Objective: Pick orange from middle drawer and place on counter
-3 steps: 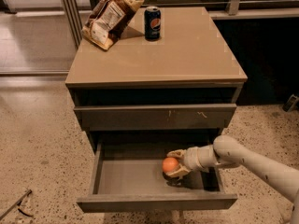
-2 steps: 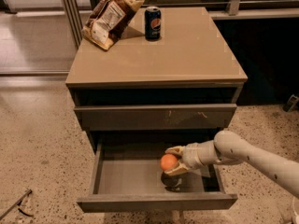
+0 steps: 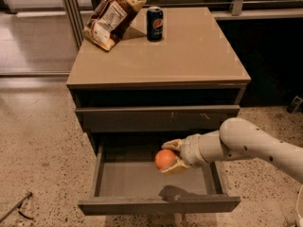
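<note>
Camera view looks down on the cabinet. The pincer (image 3: 169, 158) is closed around the orange (image 3: 164, 159), one finger above it and one below. It holds the fruit clear of the floor of the open middle drawer (image 3: 128, 179), toward the right side. The white arm (image 3: 255, 143) reaches in from the right. Far back on the tabletop (image 3: 189, 60) stands a soda can (image 3: 155, 23), with a chip bag (image 3: 111, 15) to its left.

Smooth orange (image 3: 164, 159) held in the pale, matt gripper (image 3: 169, 157) above the matt grey drawer (image 3: 142, 181). Slightly glossy tan counter (image 3: 189, 56); speckled stone floor (image 3: 42, 141).
</note>
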Action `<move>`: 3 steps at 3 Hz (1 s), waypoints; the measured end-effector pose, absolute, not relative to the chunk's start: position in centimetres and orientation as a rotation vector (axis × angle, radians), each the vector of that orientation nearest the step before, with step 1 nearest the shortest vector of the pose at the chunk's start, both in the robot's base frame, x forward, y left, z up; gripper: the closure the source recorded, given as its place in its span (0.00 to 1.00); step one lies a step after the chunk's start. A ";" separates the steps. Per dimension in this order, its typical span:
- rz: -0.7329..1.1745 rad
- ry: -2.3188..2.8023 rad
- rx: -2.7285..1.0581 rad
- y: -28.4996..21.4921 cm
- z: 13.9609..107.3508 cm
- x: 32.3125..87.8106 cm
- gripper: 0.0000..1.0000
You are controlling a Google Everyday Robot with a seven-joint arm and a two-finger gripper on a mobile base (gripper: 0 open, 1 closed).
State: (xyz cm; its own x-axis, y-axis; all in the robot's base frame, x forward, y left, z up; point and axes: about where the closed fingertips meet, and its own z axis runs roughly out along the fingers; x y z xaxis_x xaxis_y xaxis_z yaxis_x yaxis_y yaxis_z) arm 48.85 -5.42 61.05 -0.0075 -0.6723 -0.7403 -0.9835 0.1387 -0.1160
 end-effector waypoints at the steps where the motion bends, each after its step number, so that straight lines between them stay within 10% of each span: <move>1: 0.536 1.770 -1.599 -3.5 70.1 47.6 1.00; 3: 0.289 1.718 -1.656 -2.1 82.7 47.0 1.00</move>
